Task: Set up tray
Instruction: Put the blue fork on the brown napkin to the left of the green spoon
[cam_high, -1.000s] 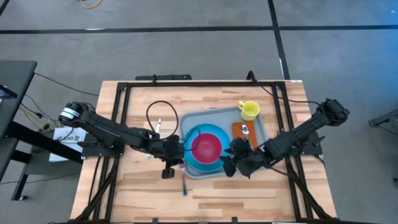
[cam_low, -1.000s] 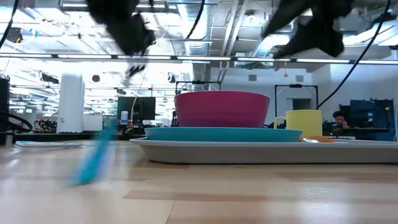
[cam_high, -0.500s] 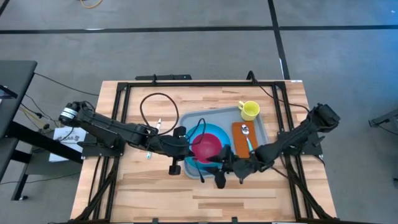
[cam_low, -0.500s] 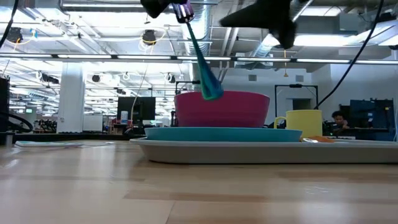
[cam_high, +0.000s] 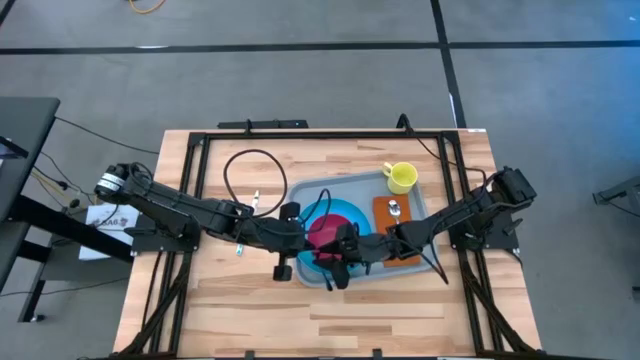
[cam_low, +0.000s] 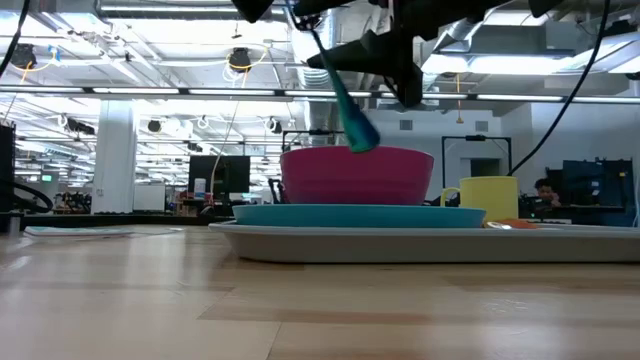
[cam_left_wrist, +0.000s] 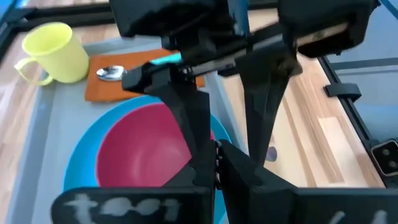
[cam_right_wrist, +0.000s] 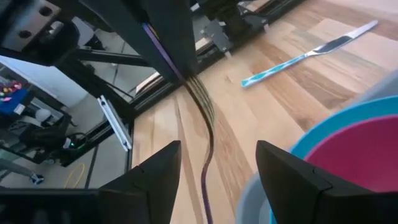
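Tray (cam_high: 345, 186): large, pale grey-blue, lay flat on the wooden table (cam_high: 400, 312), right of centre between the two arms.

Plate (cam_high: 348, 212): round, blue, sat on the tray's left half.

Bowl (cam_high: 322, 233): pink, stood upright on the plate.

Napkin (cam_high: 383, 216): orange-brown, lay on the tray just right of the plate, with a metal spoon (cam_high: 394, 208) resting on its far end.

Cup (cam_high: 401, 177): yellow, upright in the tray's far right corner, handle turned to the left in the high view.

Left gripper (cam_high: 298, 240): reached in from the left to the plate's left edge, jaws clamped on the top of a teal utensil (cam_low: 340, 98). The utensil hung tilted in the air, its lower end just above the bowl's rim and not touching it in the low view.

Right gripper (cam_right_wrist: 217, 147): reached in from the right across the napkin to the near side of the bowl, close to the left gripper. Its fingers (cam_right_wrist: 152, 180) stood apart with nothing between them.

Second utensil (cam_right_wrist: 305, 56): teal handle, metal end, lay flat on bare wood off the tray, as seen in the right wrist view.
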